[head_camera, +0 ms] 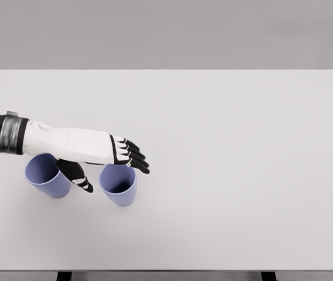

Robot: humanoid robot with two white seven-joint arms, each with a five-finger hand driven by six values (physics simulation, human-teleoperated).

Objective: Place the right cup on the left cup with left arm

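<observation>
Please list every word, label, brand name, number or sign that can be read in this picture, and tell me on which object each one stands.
There is no readable text in this picture.
Right cup: plain lilac, no print.
Left cup: plain lilac, no print.
Left robot hand and its white forearm: no marking visible.
Table: plain white, no marking.

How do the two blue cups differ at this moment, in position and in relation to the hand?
The left cup stands nearer the table's left edge, under the forearm, which hides part of its rim; the right cup sits slightly lower in the picture. The left hand has its fingers over the right cup's far rim and its thumb in the gap between the cups, gripping neither. Both are upright, open-topped, alike in colour and shape.
</observation>
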